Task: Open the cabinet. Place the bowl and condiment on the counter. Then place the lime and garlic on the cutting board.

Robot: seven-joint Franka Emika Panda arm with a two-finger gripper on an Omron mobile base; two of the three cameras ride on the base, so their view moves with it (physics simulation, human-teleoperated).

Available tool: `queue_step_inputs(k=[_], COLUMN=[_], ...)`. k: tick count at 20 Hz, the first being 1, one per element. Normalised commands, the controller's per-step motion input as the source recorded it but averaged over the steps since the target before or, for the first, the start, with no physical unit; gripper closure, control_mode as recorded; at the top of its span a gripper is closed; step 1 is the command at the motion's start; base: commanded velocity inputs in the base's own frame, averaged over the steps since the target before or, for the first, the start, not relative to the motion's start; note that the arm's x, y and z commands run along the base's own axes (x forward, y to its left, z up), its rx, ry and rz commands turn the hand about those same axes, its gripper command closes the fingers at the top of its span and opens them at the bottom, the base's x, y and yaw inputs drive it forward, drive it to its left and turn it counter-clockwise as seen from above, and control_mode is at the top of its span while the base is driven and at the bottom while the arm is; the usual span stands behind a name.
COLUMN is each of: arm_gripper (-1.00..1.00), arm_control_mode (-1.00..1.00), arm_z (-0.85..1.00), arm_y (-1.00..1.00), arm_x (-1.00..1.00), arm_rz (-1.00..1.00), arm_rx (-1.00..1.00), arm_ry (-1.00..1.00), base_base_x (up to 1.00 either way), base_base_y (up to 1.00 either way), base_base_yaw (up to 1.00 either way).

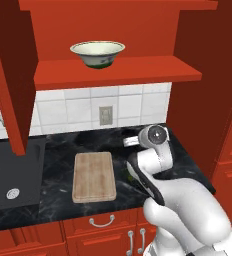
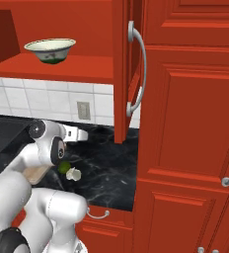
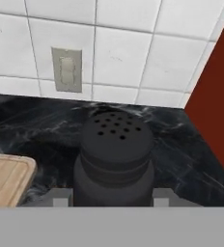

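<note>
Robot gripper [image 3: 112,197] holding a dark shaker [image 3: 114,161] low over the black counter [image 3: 181,159].
Its partly open fingers clasp the shaker's sides. The bowl [image 1: 97,53] sits on the open cabinet's [image 1: 118,71] shelf, high above; the cutting board [image 1: 93,176] lies left; lime [image 2: 63,167] and garlic [image 2: 73,174] touch nearby.

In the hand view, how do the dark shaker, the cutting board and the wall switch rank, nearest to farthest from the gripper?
1. Dark shaker, between the fingers of the gripper.
2. Cutting board, on the counter at the left.
3. Wall switch, up on the tiled wall.
</note>
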Motion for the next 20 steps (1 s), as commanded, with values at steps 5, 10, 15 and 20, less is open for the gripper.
queue_step_inputs(k=[5,10,15,20], arm_gripper=[1.00,1.00,1.00,1.00], arm_control_mode=[-1.00,-1.00,-1.00,-1.00], arm_z=[-0.48,-0.59,-0.58,-0.65], arm_y=[-0.55,-0.50,-0.50,-0.43], arm_x=[0.00,0.13,0.17,0.01], arm_rz=[-0.07,-0.02,0.00,0.00], arm_rx=[0.01,0.00,0.00,0.00], arm_ry=[0.10,0.04,0.00,0.00], base_base_x=[0.00,0.00,0.00,0.00], base_base_y=[0.00,0.00,0.00,0.00], base_base_yaw=[0.00,0.00,0.00,0.00])
